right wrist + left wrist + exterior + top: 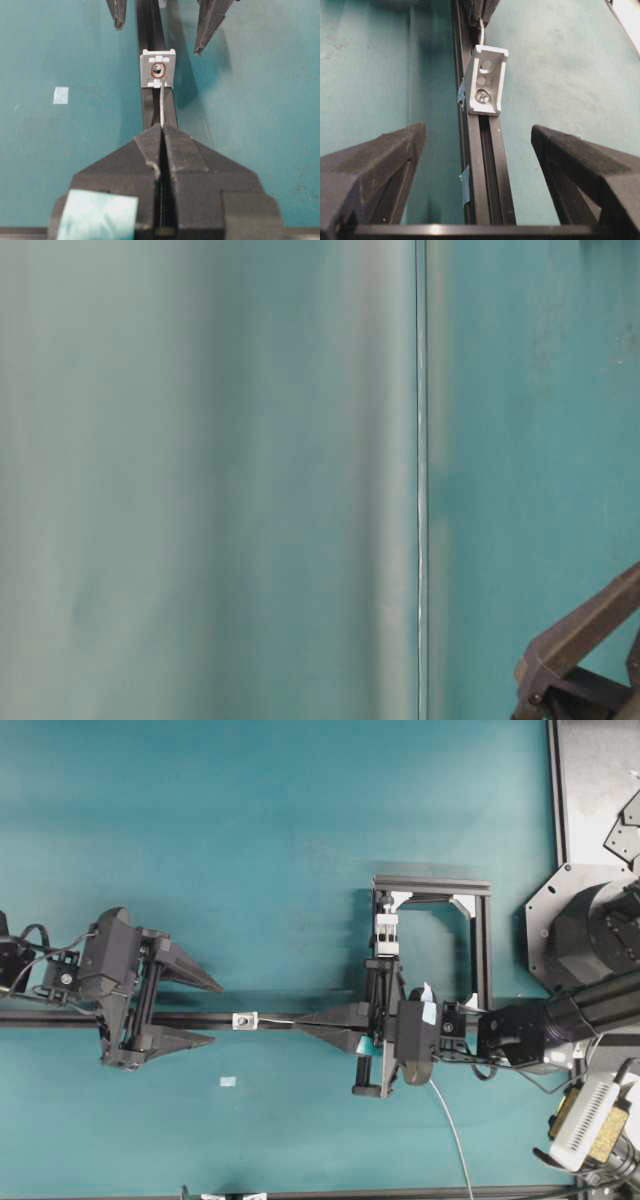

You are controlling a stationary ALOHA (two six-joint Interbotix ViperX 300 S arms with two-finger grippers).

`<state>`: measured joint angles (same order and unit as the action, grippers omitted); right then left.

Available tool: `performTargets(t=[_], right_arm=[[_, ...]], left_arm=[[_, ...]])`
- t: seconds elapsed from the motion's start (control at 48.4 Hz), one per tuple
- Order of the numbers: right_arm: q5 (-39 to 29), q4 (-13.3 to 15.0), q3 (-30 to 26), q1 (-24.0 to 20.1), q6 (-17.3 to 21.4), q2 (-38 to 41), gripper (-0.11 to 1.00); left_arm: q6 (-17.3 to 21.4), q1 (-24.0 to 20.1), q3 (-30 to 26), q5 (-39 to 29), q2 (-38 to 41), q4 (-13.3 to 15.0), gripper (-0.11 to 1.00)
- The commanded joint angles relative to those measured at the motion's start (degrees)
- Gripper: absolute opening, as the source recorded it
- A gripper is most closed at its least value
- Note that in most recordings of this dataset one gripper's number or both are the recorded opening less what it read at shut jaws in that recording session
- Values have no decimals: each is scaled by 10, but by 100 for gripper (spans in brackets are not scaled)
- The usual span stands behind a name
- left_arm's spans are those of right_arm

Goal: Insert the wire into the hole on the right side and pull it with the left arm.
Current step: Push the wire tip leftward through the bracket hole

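Observation:
The thin whitish wire (pixel 162 105) runs from my right gripper (pixel 162 128), which is shut on it, straight to the small silver bracket (pixel 158 70) on the black rail. Its end meets the bracket at the red-ringed hole (pixel 158 70); how far it goes in I cannot tell. Overhead, the right gripper (pixel 300 1023) points left at the bracket (pixel 245 1020), with the wire (pixel 278 1021) bridging the short gap. My left gripper (pixel 216 1013) stands open just left of the bracket, one finger on each side of the rail. In the left wrist view the bracket (pixel 485 80) lies ahead of the open left gripper (pixel 477 130).
The black rail (pixel 60 1018) crosses the teal table from left to right. A white clamp block in a black frame (pixel 430 925) stands behind the right arm. A small white tape patch (pixel 229 1081) lies in front of the rail. The wire's slack (pixel 452 1130) trails toward the front edge.

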<state>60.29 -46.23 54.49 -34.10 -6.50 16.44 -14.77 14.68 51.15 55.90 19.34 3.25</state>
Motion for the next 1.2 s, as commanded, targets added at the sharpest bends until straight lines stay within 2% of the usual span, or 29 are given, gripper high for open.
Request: performTargets(t=[0.0,0.537,1.178], right_arm=[[5,4,-7,-3,0,-15,-5],[8,7,-18,-1,-10,-12,-5],[-6,7,-46,38,-30,10,-5]], left_arm=[[1,2,-7,3,-18,-2,50],[2,2,-8,3,-18,-2,50],[3,2,-11,-10,-25,-4,50]])
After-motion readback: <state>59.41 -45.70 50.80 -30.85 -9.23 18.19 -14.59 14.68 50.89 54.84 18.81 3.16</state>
